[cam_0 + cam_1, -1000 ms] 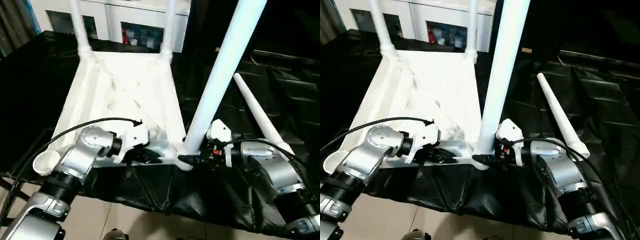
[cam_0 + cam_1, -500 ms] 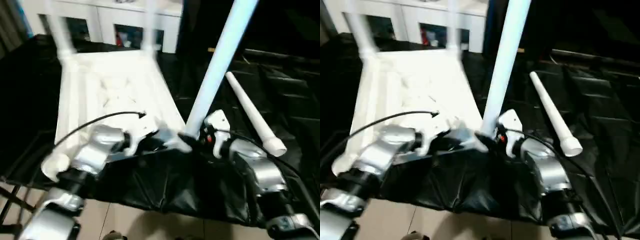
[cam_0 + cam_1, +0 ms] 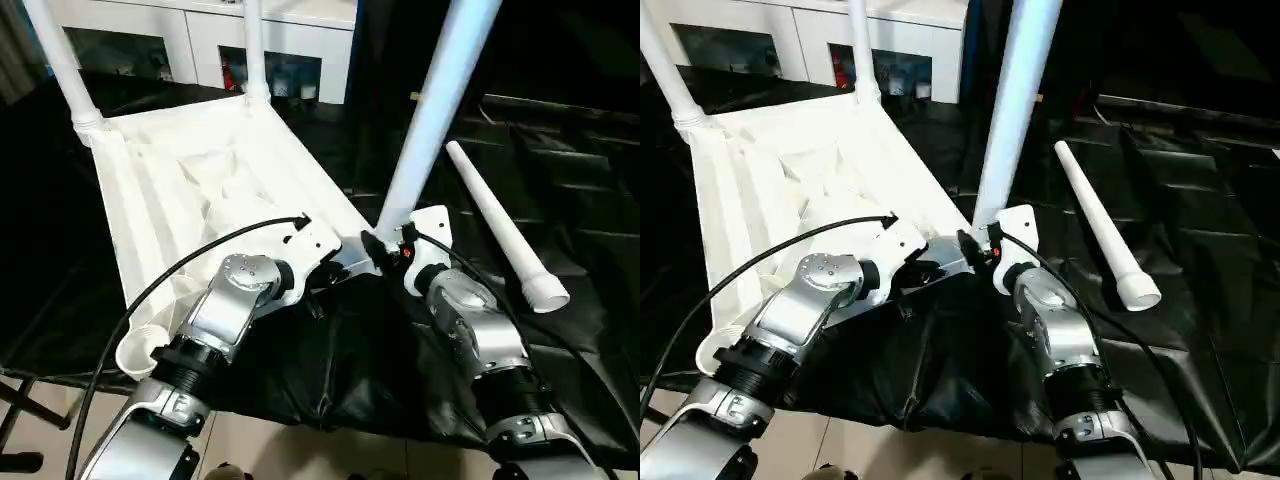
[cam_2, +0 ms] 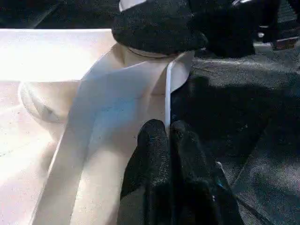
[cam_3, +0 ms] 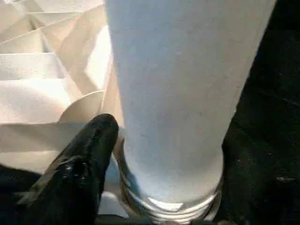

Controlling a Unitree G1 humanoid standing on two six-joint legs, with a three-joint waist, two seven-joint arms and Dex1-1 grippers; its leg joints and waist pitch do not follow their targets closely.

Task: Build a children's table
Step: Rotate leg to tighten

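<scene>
The table top (image 3: 210,190) lies upside down on black cloth (image 3: 560,180), two legs (image 3: 65,70) standing at its far corners. The left gripper (image 4: 168,136) pinches its near rim, fingers clenched. The right gripper (image 3: 372,247) grips the base of the third leg (image 3: 430,110) at the near corner socket. A fourth leg (image 3: 500,225) lies loose nearby.

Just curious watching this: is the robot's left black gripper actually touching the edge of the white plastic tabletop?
Touching. In the left wrist view the left gripper has its black fingertips pressed together on the thin rim of the white plastic tabletop.
</scene>
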